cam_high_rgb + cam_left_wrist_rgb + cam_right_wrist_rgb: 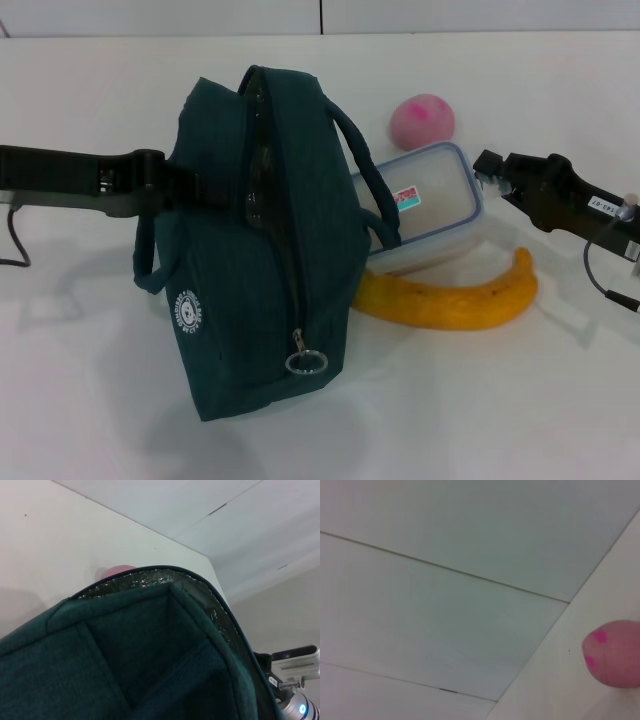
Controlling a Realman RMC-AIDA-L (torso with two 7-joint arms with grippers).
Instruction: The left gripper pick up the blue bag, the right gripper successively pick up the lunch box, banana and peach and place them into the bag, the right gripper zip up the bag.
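Observation:
The blue bag [250, 280] stands upright on the white table [90, 380], its zip open and silver lining showing along the mouth. My left gripper [185, 187] reaches in from the left and is shut on the bag's upper left side; in the left wrist view the bag's fabric [150, 655] fills the lower part of the picture. Behind the bag's right handle lies the lunch box [430, 210], with the banana [450, 300] in front of it and the peach [422, 121] behind it. My right gripper [490, 170] has just closed on the lunch box's right edge. The peach [615, 652] also shows in the right wrist view.
The ring zip pull [305, 360] hangs at the bag's near end. A loose handle [148, 255] droops on the bag's left side. The table's far edge meets a pale wall [320, 15]. Cables trail from both arms at the picture's sides.

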